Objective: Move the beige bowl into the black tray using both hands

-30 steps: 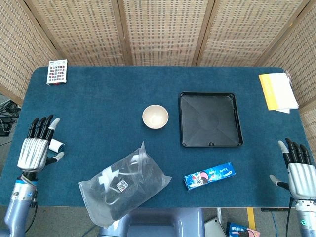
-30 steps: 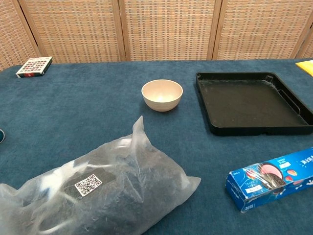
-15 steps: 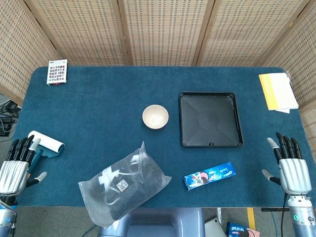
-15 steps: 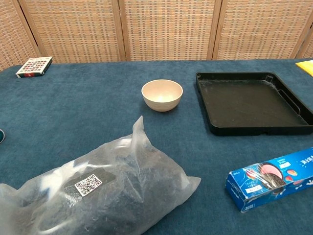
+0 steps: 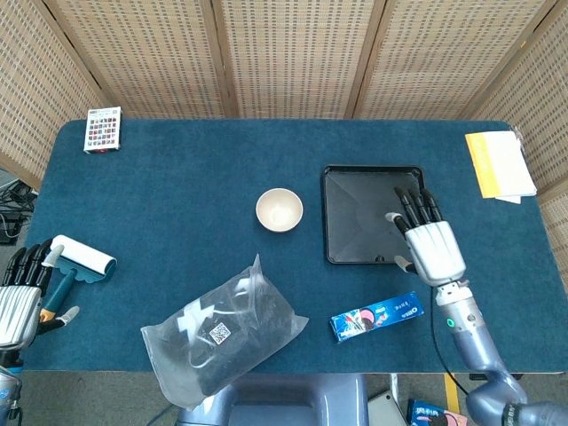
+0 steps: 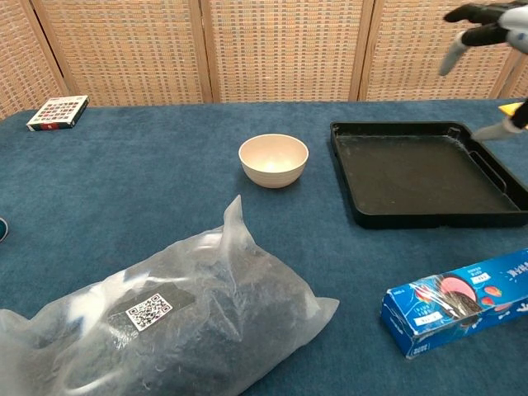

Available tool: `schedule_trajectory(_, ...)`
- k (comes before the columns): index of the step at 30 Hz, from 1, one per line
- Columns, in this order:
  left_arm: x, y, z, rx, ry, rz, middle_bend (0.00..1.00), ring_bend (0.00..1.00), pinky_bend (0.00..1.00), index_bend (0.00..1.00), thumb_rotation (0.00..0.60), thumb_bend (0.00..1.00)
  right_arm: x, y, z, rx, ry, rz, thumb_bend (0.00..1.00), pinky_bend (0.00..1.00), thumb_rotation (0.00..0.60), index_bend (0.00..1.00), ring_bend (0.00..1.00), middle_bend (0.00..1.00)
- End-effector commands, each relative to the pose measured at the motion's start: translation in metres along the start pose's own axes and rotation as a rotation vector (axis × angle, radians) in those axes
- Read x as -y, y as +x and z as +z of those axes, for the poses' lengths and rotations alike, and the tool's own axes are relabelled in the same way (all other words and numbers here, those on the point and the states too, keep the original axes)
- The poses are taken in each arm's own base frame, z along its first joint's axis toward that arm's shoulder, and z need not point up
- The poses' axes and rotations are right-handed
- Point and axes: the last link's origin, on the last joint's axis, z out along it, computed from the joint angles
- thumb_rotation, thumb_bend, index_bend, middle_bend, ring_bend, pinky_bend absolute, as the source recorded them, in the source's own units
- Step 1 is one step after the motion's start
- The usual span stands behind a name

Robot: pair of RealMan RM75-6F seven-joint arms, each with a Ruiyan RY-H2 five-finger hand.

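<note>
Since half a second ago our right hand (image 5: 428, 240) has swung in from the table's right edge and now hovers over the near right part of the shallow square black plastic tray (image 5: 355, 200), fingers spread and holding nothing; the chest view catches only its fingertips (image 6: 467, 12) high at the upper right; our left hand (image 5: 19, 298) has barely shifted, low at the left edge with fingers apart and empty, just beside the white lint roller with a teal handle (image 5: 78, 260); the small round beige bowl (image 5: 280, 210) sits upright on the blue cloth, just left of the tray and untouched; we judge this the approach, with nothing yet gripped; next we need the right hand to pass left across the tray to the bowl's right side, and the left hand to cross the table to its left side, keeping clear of the crumpled clear plastic bag of dark contents (image 5: 220, 330) near the front edge.
</note>
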Motion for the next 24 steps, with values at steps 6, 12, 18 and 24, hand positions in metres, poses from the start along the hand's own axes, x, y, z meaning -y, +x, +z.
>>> schedule_trajectory(6, 0.004, -0.002, 0.005, 0.017, 0.006, -0.011, 0.00, 0.00, 0.00, 0.00, 0.600, 0.00, 0.054, -0.019, 0.063, 0.075, 0.054, 0.053, 0.16, 0.06, 0.600, 0.40, 0.00, 0.10)
schedule_trajectory(12, 0.009, -0.006, 0.011, 0.049, 0.012, -0.026, 0.00, 0.00, 0.00, 0.00, 0.600, 0.00, 0.078, -0.042, 0.088, 0.131, 0.069, 0.085, 0.16, 0.07, 0.600, 0.42, 0.00, 0.12)
schedule_trajectory(18, 0.007, -0.012, 0.015, 0.086, -0.004, -0.035, 0.00, 0.00, 0.00, 0.00, 0.600, 0.00, 0.098, -0.057, 0.110, 0.156, 0.091, 0.088, 0.19, 0.08, 0.600, 0.44, 0.00, 0.15)
schedule_trajectory(24, 0.008, -0.015, 0.019, 0.105, 0.004, -0.042, 0.00, 0.00, 0.00, 0.00, 0.600, 0.00, 0.107, -0.065, 0.120, 0.172, 0.105, 0.088, 0.21, 0.08, 0.600, 0.45, 0.00, 0.16)
